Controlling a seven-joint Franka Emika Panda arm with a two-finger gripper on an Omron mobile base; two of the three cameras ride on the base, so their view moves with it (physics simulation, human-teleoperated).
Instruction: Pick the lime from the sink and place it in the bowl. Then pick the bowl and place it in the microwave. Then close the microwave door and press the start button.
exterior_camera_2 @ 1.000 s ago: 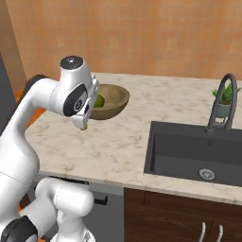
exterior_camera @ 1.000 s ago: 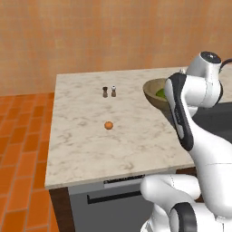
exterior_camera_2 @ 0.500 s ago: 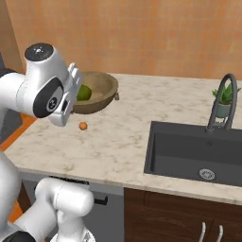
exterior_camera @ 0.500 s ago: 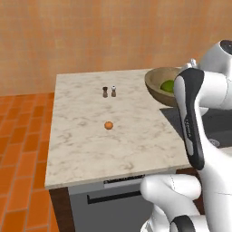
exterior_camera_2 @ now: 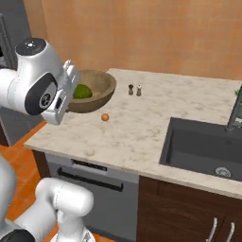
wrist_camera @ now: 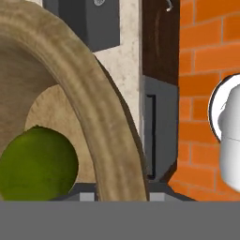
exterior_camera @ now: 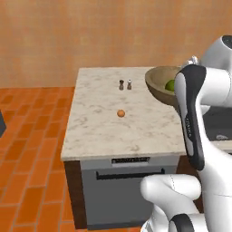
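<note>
We are carrying the bowl (exterior_camera_2: pixel 92 90) with the lime (exterior_camera_2: pixel 82 91) resting inside it, so we are judging the first step, lime out of the sink (exterior_camera_2: pixel 203 146) and into the bowl, as complete. The bowl is sitting clear of the counter (exterior_camera_2: pixel 142 127) at its left end in the right base view, with its near rim against the hand; in the left base view the bowl (exterior_camera: pixel 162 84) is showing beside the forearm with the lime (exterior_camera: pixel 170 85) at its inner wall. In the hand view we are looking along the bowl's rim (wrist_camera: pixel 101 117), which is running down between the finger tips, and the lime (wrist_camera: pixel 37 164) is lying low in the hollow beside it; we are reading the gripper (wrist_camera: pixel 117 196) as partly closed and pinching that rim. We are therefore judging the second step as under way: the bowl is lifted but not yet placed in the microwave. Closing the microwave door and pressing the start button are both still outstanding. A small orange ball (exterior_camera_2: pixel 105 116) and two small shakers (exterior_camera_2: pixel 134 90) are standing on the counter, well apart from the bowl. We are finding no brand, label or legible writing on any surface here apart from the brand lettering on our arm.
</note>
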